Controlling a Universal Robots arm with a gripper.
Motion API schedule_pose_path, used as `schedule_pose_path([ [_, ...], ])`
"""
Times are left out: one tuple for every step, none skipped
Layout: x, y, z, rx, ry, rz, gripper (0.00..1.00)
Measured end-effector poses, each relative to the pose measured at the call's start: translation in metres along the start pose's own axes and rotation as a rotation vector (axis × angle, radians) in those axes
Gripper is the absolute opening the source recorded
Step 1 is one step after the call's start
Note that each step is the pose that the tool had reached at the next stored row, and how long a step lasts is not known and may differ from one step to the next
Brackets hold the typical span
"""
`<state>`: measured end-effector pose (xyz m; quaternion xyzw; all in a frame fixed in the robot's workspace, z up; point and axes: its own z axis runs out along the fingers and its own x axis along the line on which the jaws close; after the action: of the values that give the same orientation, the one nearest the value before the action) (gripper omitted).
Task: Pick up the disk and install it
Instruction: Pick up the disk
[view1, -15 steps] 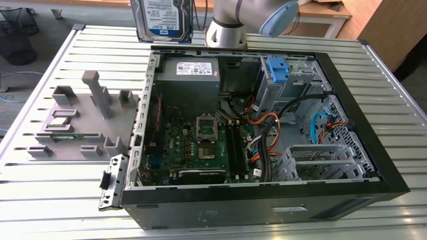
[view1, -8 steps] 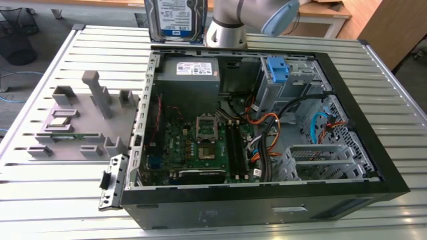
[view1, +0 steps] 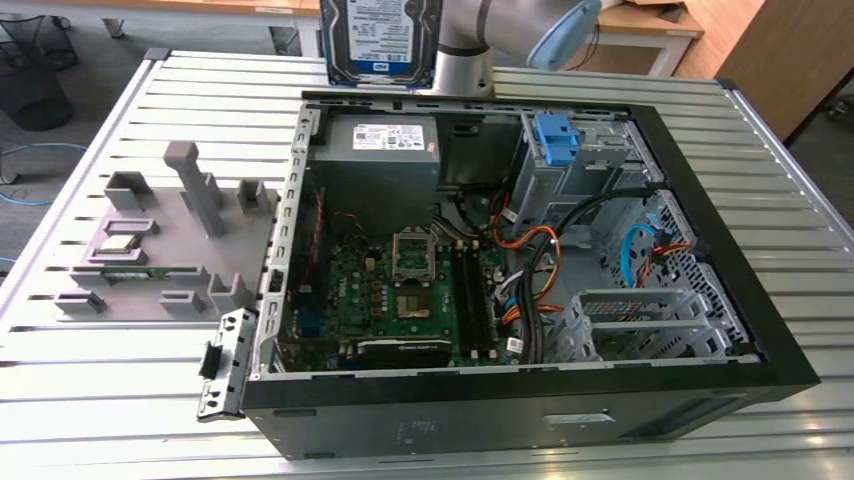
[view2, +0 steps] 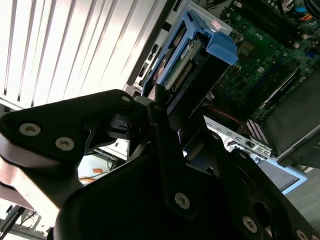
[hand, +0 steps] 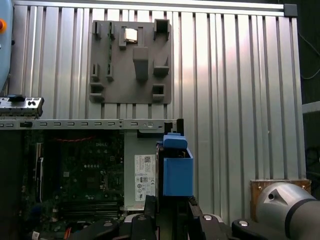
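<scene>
The black gripper (hand: 171, 210) is clamped on the silver, blue-railed disk (view1: 380, 40), holding it upright above the open black computer case (view1: 467, 430) at its power-supply edge, probably ready for installing.

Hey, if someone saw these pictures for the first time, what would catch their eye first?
The open computer case lies on the slatted metal table, green motherboard and orange cables exposed. At the top of the exterior view, the gripper holds the disk upright, with blue rails on its sides. A grey fixture tray sits at the exterior view's left.
</scene>
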<state>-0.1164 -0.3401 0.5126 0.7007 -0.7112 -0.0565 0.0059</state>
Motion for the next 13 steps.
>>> schedule_pose_path([
  [0.0, -0.0003, 0.0, 0.0001, -0.0002, 0.0, 0.35],
  [0.0, -0.0008, 0.0, 0.0002, 0.0002, 0.0, 0.35],
  [0.0002, -0.0011, -0.0001, 0.0001, 0.0009, 0.0, 0.35],
  [0.0006, -0.0014, -0.0001, 0.0002, 0.0015, 0.0, 0.35],
  [0.0013, -0.0016, -0.0002, 0.0002, 0.0025, 0.0, 0.35],
  [0.0022, -0.0018, -0.0003, 0.0001, 0.0036, 0.0, 0.35],
  [0.0033, -0.0021, -0.0004, 0.0002, 0.0048, 0.0, 0.35],
  [0.0045, -0.0023, -0.0005, 0.0002, 0.0059, 0.001, 0.35],
  [0.0057, -0.0025, -0.0005, 0.0003, 0.007, 0.001, 0.35],
  [0.0071, -0.0028, -0.0007, 0.0003, 0.0083, 0.001, 0.35],
  [0.0084, -0.003, -0.0008, 0.0003, 0.0095, 0.001, 0.35],
  [0.0099, -0.0032, -0.0009, 0.0003, 0.0105, 0.001, 0.35],
  [0.0115, -0.0035, -0.001, 0.0004, 0.0113, 0.001, 0.35],
])
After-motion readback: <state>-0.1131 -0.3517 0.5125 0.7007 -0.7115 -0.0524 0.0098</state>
